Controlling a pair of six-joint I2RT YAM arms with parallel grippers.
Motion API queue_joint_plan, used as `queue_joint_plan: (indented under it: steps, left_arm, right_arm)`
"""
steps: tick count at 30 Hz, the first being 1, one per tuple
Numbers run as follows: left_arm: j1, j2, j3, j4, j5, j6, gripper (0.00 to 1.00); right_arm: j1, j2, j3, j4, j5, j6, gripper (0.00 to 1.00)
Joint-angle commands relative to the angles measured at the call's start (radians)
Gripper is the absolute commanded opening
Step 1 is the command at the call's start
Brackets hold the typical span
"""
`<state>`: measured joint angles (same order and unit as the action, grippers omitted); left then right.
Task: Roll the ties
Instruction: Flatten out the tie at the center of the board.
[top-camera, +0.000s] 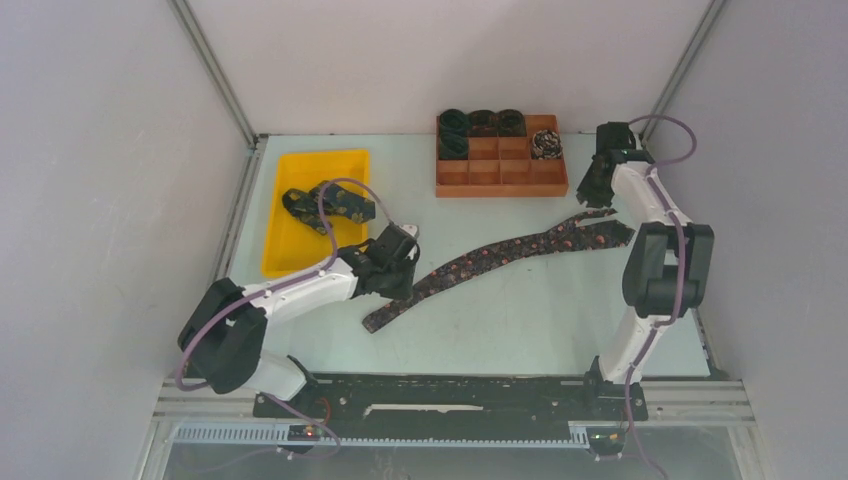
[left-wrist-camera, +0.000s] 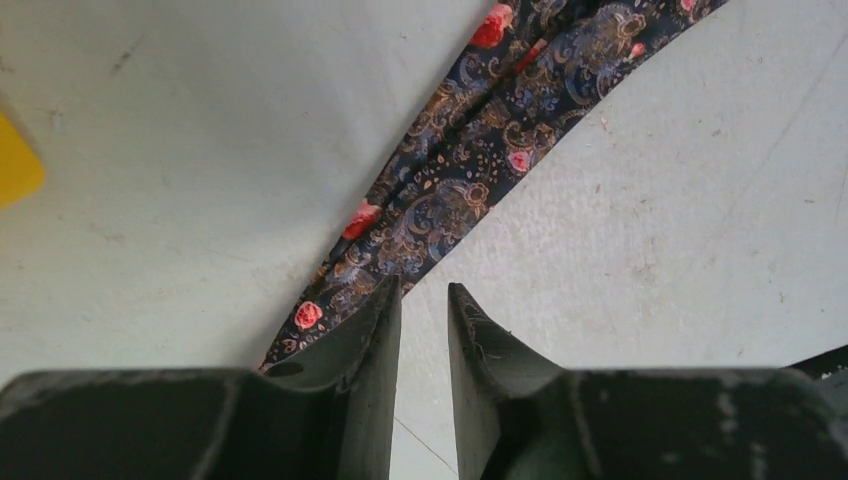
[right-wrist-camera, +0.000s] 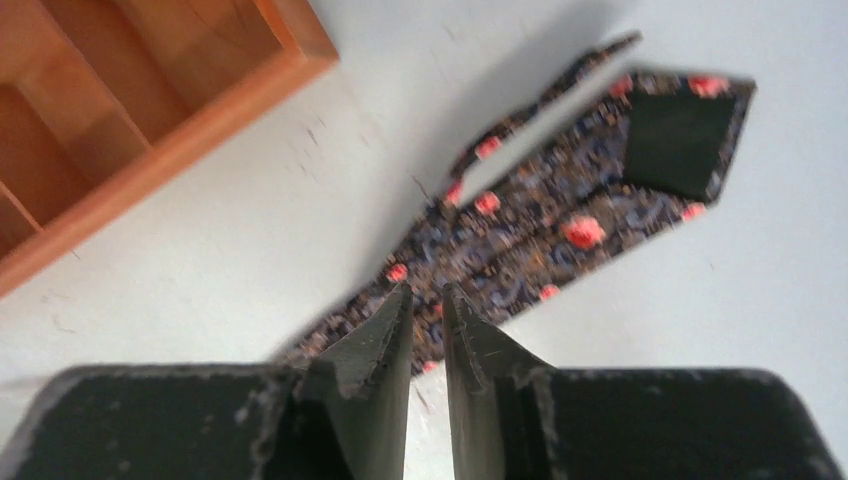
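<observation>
Tie (top-camera: 500, 255): lies flat, slanting across the worktop (top-camera: 520, 330), folded end near-left, wide tip toward the right edge.
Your left claw (left-wrist-camera: 424, 290): slightly parted, empty, just in from the folded end; the band runs on ahead of it.
Your right claw (right-wrist-camera: 427, 290): slightly parted, empty, by the wide tip.

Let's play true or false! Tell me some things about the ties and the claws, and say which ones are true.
The long tie lies unrolled on the table. True.
The box holds no rolled ties. False: several coils sit in its far compartments.
The yellow tray holds a crumpled tie. True.
The right claw grips the long tie. False: it is open, with nothing in it.
</observation>
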<state>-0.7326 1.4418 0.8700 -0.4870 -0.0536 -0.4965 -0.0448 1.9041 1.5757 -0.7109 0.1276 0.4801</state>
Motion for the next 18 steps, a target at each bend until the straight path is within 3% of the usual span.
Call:
queue_joint_plan:
  steps: [1,10,18]
  left_arm:
    - [0.005,-0.085,-0.040,0.145,-0.059,0.014,0.30]
    - [0.004,-0.106,-0.075,0.179,-0.067,0.012,0.30]
    - [0.004,-0.095,-0.074,0.181,-0.069,0.008,0.31]
  right_arm:
    - [-0.009,-0.077,-0.138,0.050,0.010,0.036,0.20]
    - [-0.005,-0.004,-0.152,0.064,0.022,0.037,0.15]
    - [-0.009,0.130,-0.043,0.055,0.019,0.026,0.15]
